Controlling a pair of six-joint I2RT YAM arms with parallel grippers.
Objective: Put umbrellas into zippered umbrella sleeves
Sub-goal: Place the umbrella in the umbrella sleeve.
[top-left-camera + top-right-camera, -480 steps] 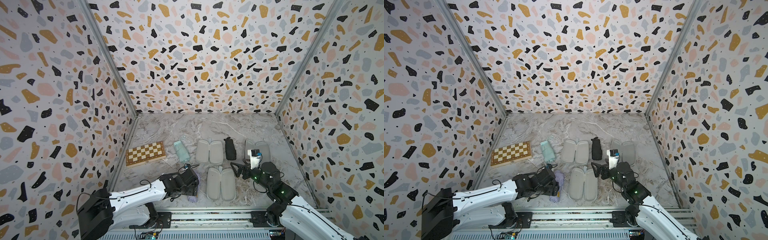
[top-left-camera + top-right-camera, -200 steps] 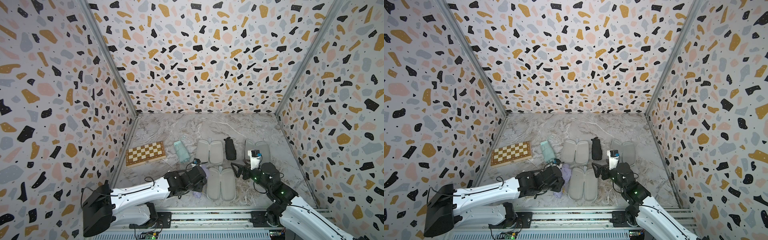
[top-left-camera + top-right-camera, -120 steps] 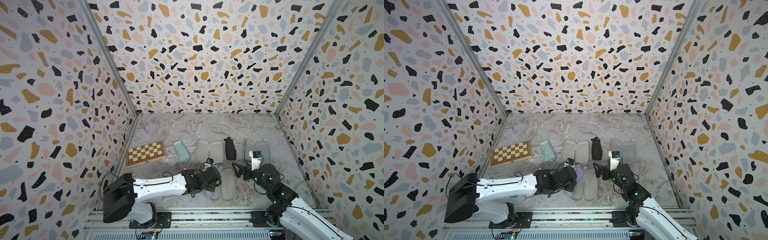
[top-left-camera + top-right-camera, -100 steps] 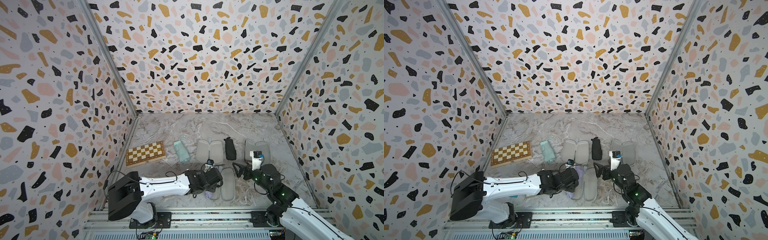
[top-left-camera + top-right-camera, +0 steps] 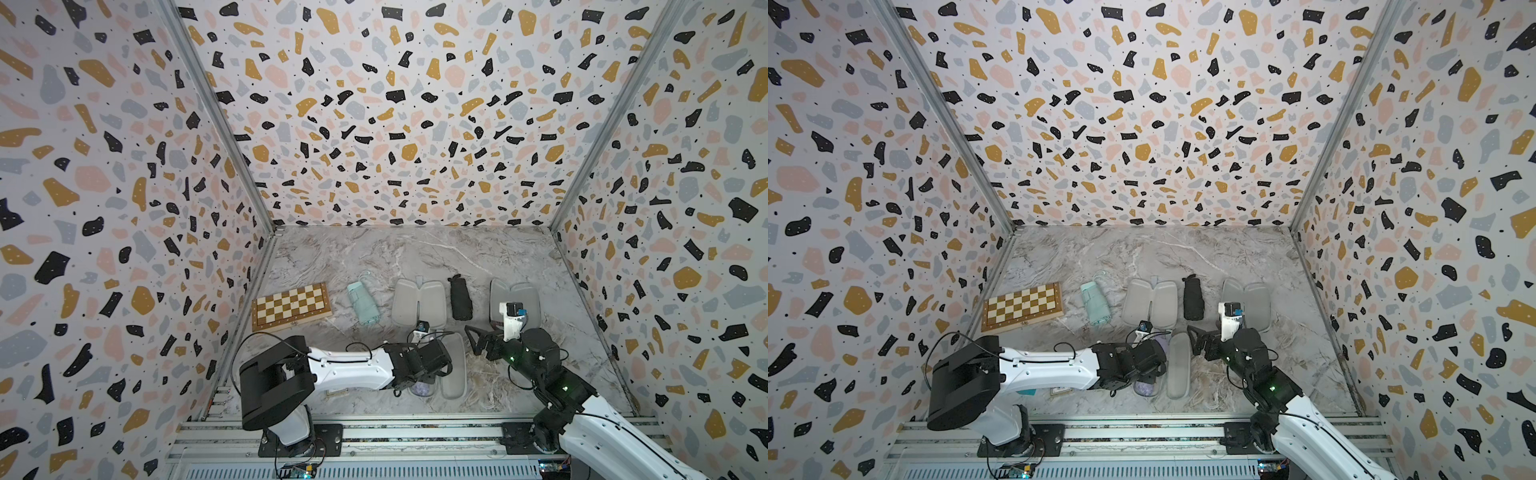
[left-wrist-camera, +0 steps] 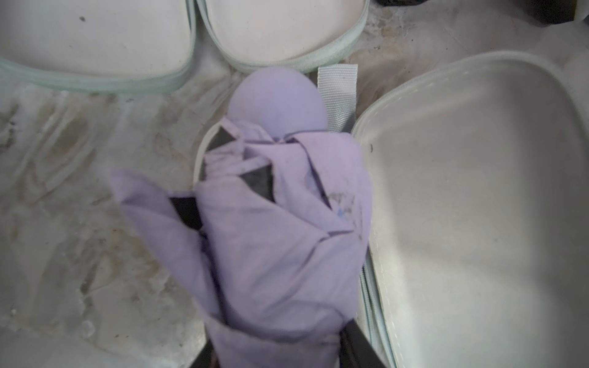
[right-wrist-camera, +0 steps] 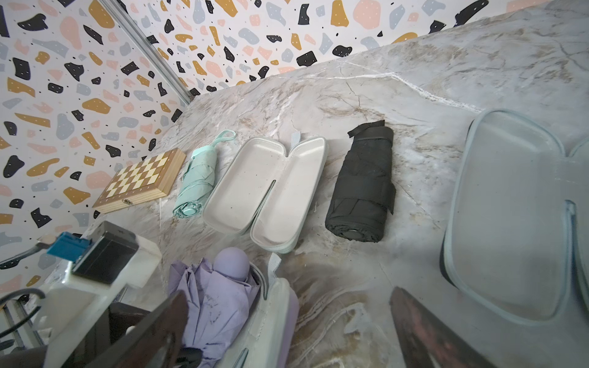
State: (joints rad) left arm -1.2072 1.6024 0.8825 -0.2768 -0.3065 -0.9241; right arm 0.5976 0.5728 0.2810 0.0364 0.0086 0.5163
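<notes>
Nearest, the left gripper [image 6: 282,349] stands over the near end of the lilac umbrella [image 6: 280,223], its jaws flanking the bunched fabric. Whether they pinch it or have let go, I cannot tell. The umbrella lies in the left half of the open lilac sleeve [image 6: 478,191]. Its long axis runs near to far along that half, with the round handle knob at the far end and one loose fold spilling over the left rim. The empty half lies just beside it on the right, toward the right gripper [image 5: 478,341], which hangs spread wide with nothing in it. So folding that half over looks like the right arm's job, and the stray fold probably needs tucking in first. Farther back a row lies on the table [image 5: 374,257]: the mint umbrella [image 5: 363,301], the open mint sleeve [image 5: 417,303], the black umbrella [image 5: 460,298] and the open black sleeve [image 5: 525,299]. Both of those umbrellas are outside their sleeves.
</notes>
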